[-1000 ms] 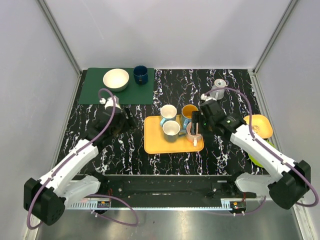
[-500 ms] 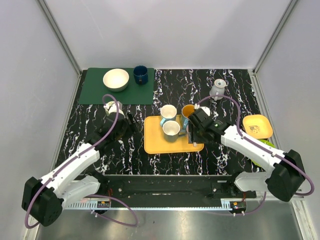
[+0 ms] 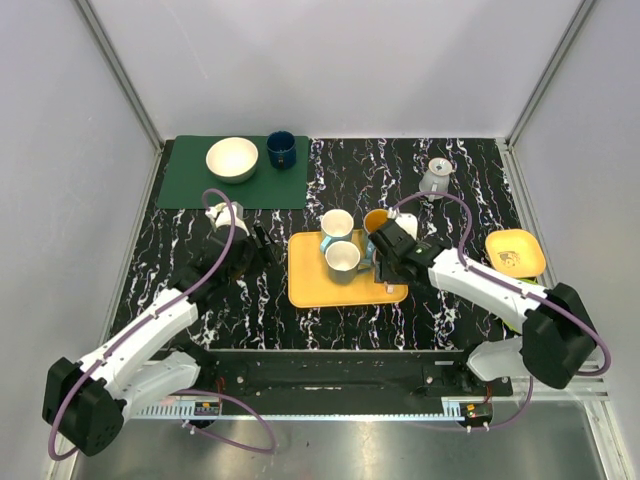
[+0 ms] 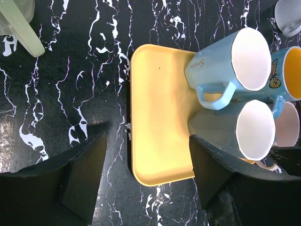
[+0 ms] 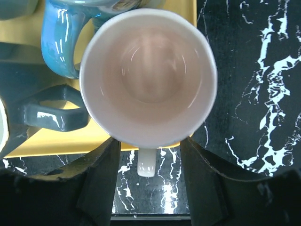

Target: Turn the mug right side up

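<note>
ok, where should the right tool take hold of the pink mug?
Probably the handle, coming from above. The pink mug stands mouth up, the blue mug crowds its left side, and the handle side is free, facing the right tool.

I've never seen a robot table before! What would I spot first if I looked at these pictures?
Probably the bright yellow tray in the middle of the black marbled table, with mugs crowded at its right end. The right wrist view stares straight down into a white mug with a pinkish inside, open side up, and the right pincer is right at it. At the far left, a white bowl sits on a green mat.
</note>
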